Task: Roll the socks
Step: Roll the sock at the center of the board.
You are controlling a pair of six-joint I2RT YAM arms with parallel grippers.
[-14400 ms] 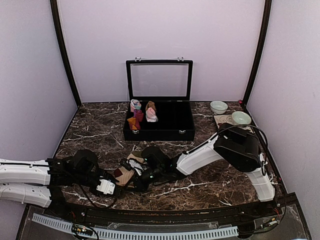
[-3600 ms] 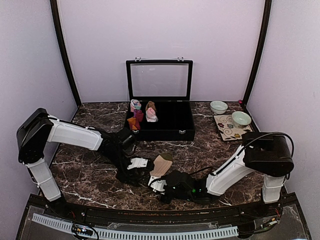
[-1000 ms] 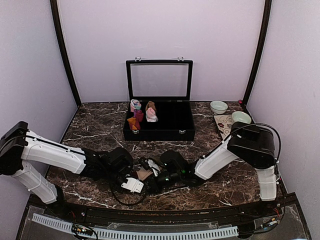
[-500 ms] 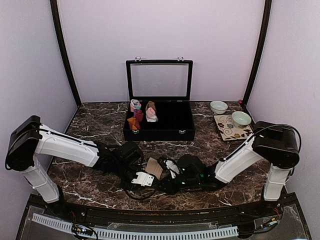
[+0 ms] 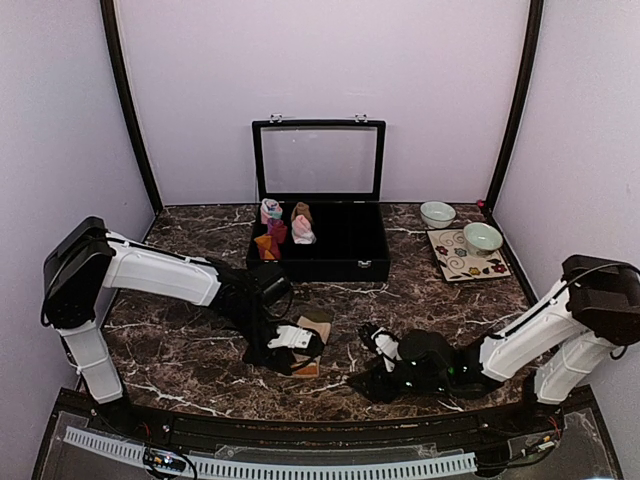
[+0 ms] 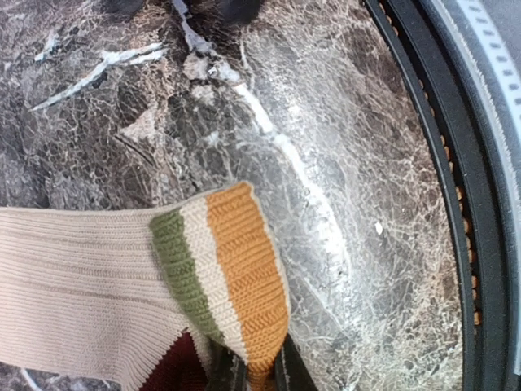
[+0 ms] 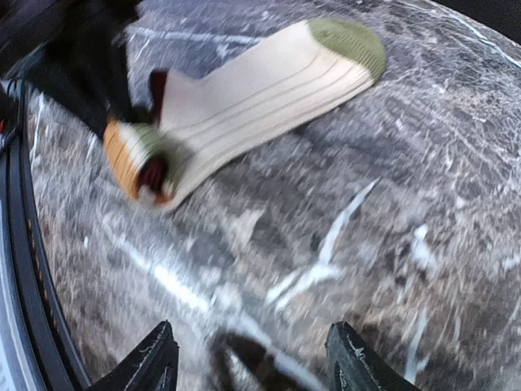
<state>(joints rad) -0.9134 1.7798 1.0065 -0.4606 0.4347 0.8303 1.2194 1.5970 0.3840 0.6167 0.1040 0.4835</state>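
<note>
Striped sock is lying stretched out, not yet rolled | left gripper is pinching its orange cuff shut | right gripper is hanging wide apart, empty | rolling is barely starting.

The sock is ribbed knit cloth, matt and soft-looking, its orange and green bands in a tighter knit. The counter under it looks like polished dark marble, glossy, veined white. My arm shells are smooth white plastic.
</note>
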